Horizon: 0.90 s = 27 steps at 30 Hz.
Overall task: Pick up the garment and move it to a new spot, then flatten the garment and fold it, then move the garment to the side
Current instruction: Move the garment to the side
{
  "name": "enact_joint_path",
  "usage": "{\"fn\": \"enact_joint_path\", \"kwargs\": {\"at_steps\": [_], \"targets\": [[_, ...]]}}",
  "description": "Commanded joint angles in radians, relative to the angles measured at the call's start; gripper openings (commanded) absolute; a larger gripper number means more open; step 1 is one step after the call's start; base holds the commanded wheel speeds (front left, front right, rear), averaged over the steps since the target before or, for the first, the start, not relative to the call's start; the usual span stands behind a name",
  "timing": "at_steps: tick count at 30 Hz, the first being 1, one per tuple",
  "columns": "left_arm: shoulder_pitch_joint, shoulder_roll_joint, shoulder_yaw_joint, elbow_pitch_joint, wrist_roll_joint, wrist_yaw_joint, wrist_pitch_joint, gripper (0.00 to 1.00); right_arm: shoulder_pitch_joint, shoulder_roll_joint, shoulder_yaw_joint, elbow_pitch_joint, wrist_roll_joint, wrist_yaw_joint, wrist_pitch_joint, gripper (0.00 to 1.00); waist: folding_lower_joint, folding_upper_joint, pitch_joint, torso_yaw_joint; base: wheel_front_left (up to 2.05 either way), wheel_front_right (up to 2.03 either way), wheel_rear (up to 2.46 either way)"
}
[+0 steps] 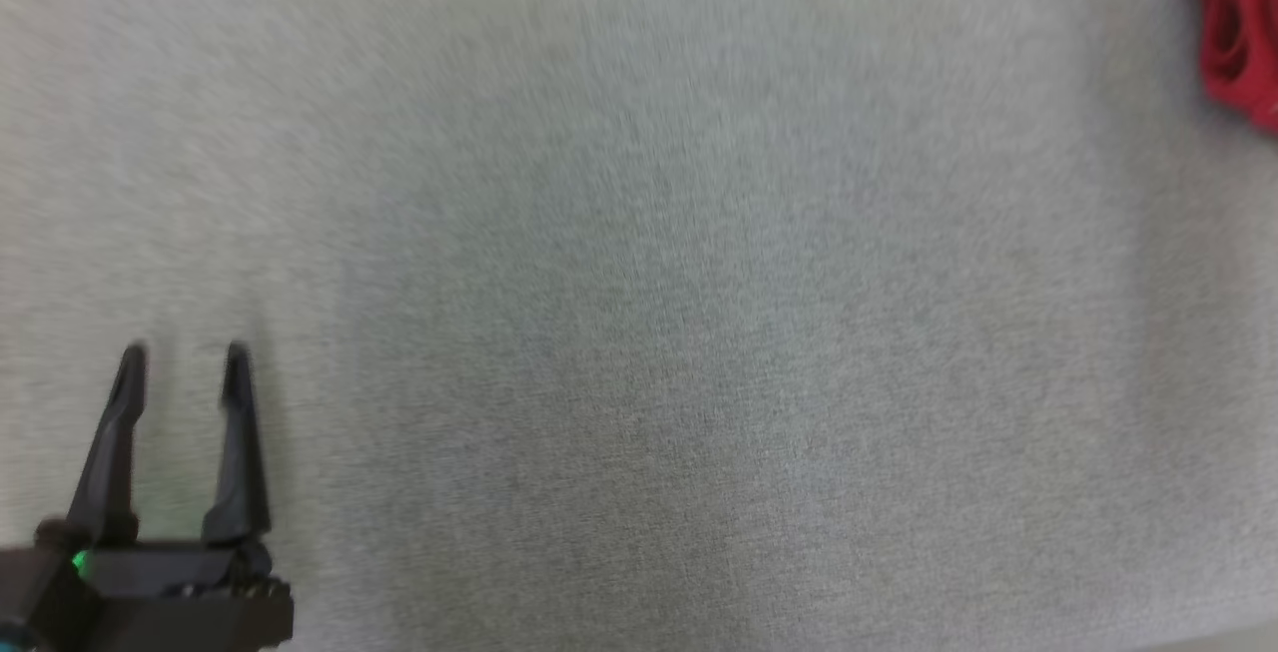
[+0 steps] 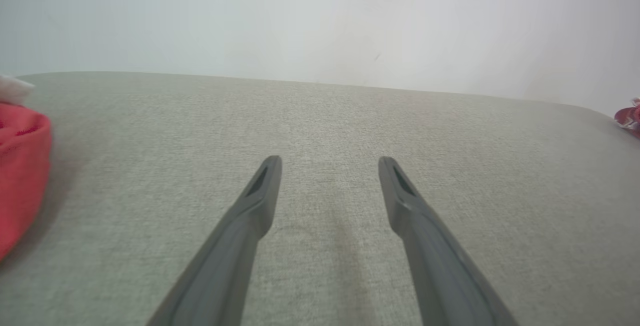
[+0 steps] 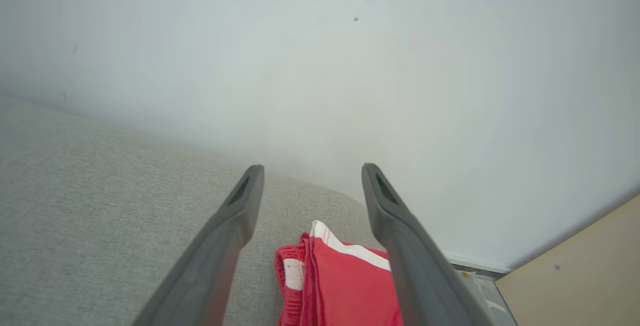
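The garment (image 1: 1238, 33) is a red cloth with white trim, bunched in folds at the far right edge of the grey fabric surface (image 1: 639, 293). In the right wrist view the garment (image 3: 345, 286) lies on the surface's corner, below and between the fingers of my right gripper (image 3: 312, 167). That gripper is open and holds nothing. My left gripper (image 1: 185, 352) hovers open at the lower left of the head view, far from the garment. The left wrist view shows the left gripper (image 2: 329, 160) over bare fabric, with a sliver of the garment (image 2: 629, 116) at the far right edge.
Another red cloth (image 2: 20, 166) with a white bit on top lies at the left edge of the left wrist view. A pale wall (image 2: 320, 21) rises behind the surface. Past the right corner, a beige panel stands upright.
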<state>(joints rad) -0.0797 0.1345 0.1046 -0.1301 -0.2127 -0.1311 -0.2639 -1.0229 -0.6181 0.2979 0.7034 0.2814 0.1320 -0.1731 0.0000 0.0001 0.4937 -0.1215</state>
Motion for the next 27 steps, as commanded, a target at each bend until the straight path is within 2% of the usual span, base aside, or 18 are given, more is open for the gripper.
{"fn": "enact_joint_path", "kwargs": {"at_steps": [1, 6, 12, 20, 27], "targets": [[0.025, -0.006, 0.014, 0.007, 0.009, 0.001, 0.0, 1.0, 0.033, 0.018, -0.004, -0.012, 0.01, -0.003, -0.015, 1.0, 0.0, -0.0001, -0.147, 0.044, 0.0, 0.0, 0.0], [0.07, -0.027, 0.043, 0.036, 0.02, 0.001, 0.0, 1.0, 0.174, 0.117, -0.032, -0.084, 0.021, -0.003, -0.062, 1.0, 0.0, -0.0001, -0.263, 0.082, 0.0, 0.0, 0.0], [0.112, -0.043, 0.032, 0.075, 0.025, 0.001, 0.0, 1.0, 0.393, 0.236, -0.104, -0.17, 0.02, -0.003, -0.083, 1.0, 0.0, -0.0001, -0.373, 0.126, 0.0, 0.0, 0.0], [0.154, -0.053, 0.009, 0.135, 0.026, 0.001, 0.0, 1.0, 0.718, 0.382, -0.183, -0.303, 0.015, -0.003, -0.09, 1.0, 0.0, -0.0001, -0.456, 0.163, 0.0, 0.0, 0.0], [0.163, -0.057, 0.012, 0.173, 0.025, 0.001, 0.0, 1.0, 0.896, 0.461, -0.206, -0.397, -0.012, -0.003, -0.091, 1.0, 0.0, -0.0001, -0.481, 0.175, 0.0, 0.0, 0.0]]}}
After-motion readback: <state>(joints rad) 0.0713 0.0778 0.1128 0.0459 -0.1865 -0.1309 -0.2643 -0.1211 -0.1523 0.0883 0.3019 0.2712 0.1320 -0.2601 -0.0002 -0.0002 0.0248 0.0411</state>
